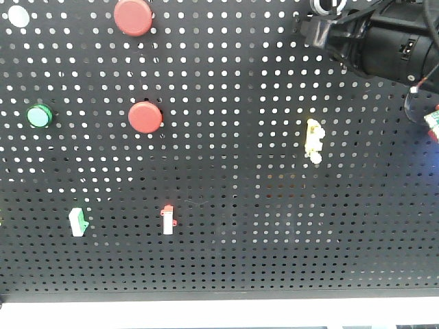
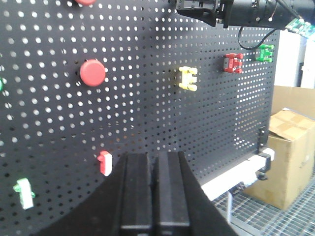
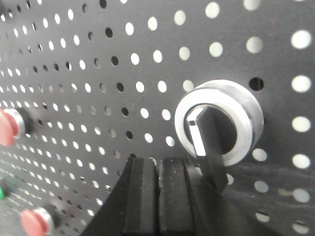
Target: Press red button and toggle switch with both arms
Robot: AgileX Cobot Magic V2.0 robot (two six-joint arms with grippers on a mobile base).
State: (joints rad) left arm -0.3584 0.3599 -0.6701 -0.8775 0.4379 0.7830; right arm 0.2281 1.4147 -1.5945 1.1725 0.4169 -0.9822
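Note:
Two large red buttons sit on the black pegboard, one at the top and one lower. The lower one also shows in the left wrist view. My left gripper is shut and empty, back from the board, below and right of that button. My right arm reaches in at the top right. My right gripper is shut, its tips close to the board just left of and below a silver-ringed switch with a black lever. The right finger lies beside the lever.
A small green button sits left of the lower red button. A red-white toggle, a green-white toggle and a yellow clip are on the board. A cardboard box stands past the board's right edge.

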